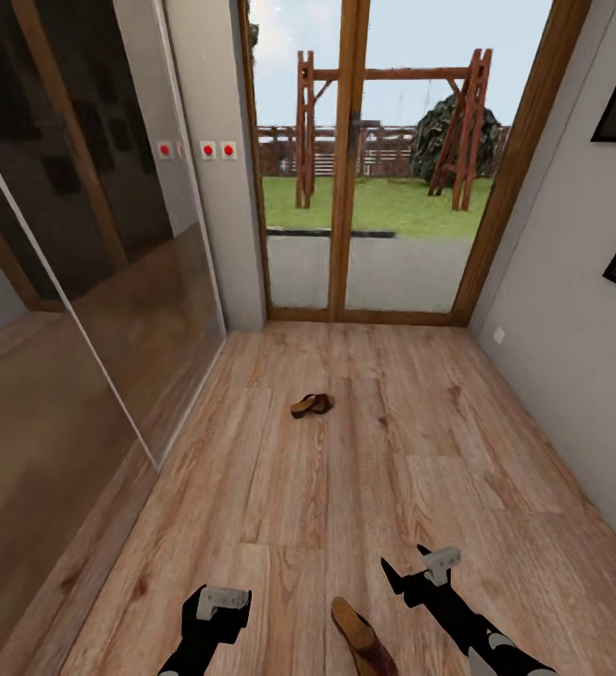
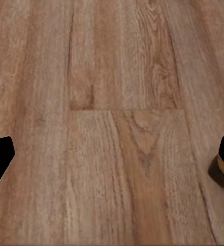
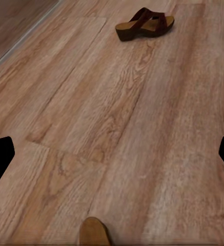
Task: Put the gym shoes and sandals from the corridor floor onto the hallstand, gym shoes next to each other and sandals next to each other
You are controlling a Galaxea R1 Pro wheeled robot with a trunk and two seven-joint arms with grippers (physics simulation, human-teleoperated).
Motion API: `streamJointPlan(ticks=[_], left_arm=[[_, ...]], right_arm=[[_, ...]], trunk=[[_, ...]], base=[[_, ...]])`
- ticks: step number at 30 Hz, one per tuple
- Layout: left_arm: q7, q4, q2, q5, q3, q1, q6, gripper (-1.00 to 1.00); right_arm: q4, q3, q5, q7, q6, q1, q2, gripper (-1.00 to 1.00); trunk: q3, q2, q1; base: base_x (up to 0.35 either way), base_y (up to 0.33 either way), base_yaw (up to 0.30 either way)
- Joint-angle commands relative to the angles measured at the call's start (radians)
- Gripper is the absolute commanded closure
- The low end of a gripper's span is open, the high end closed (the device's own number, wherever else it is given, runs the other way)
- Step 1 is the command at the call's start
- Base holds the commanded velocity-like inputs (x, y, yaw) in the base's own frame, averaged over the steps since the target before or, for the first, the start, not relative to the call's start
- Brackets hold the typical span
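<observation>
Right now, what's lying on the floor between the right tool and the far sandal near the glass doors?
Nothing: the head view shows bare corridor floor from the right tool to the far sandal. The right wrist view shows the same.

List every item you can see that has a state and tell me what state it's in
Far sandal: on the corridor floor, lying alone, untouched.
Near sandal: on the floor between the arms, not gripped.
Left gripper: open, empty, above bare floor.
Right gripper: open, empty.
Glass doors: closed.

Wood-framed glass doors (image 1: 350,160), grey wall (image 1: 571,310), mirrored wardrobe (image 1: 73,244).
</observation>
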Motion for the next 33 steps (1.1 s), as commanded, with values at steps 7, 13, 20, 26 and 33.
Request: streamJointPlan(ticks=[7, 13, 20, 26, 33], left_arm=[[0.000, 0.000, 0.000, 0.000, 0.000, 0.000, 0.000, -1.00], [0.000, 0.000, 0.000, 0.000, 0.000, 0.000, 0.000, -1.00], [0.000, 0.000, 0.000, 0.000, 0.000, 0.000, 0.000, -1.00], [0.000, 0.000, 0.000, 0.000, 0.000, 0.000, 0.000, -1.00], [0.000, 0.000, 0.000, 0.000, 0.000, 0.000, 0.000, -1.00]], right_arm=[[0.000, 0.000, 0.000, 0.000, 0.000, 0.000, 0.000, -1.00], [0.000, 0.000, 0.000, 0.000, 0.000, 0.000, 0.000, -1.00], [0.000, 0.000, 0.000, 0.000, 0.000, 0.000, 0.000, -1.00], [0.000, 0.000, 0.000, 0.000, 0.000, 0.000, 0.000, -1.00], [0.000, 0.000, 0.000, 0.000, 0.000, 0.000, 0.000, -1.00]], trunk=[[0.000, 0.000, 0.000], [0.000, 0.000, 0.000], [0.000, 0.000, 0.000], [0.000, 0.000, 0.000], [0.000, 0.000, 0.000]], base=[[0.000, -0.336, 0.000], [0.000, -0.335, 0.000], [0.000, -0.335, 0.000], [0.000, -0.336, 0.000], [0.000, -0.335, 0.000]])
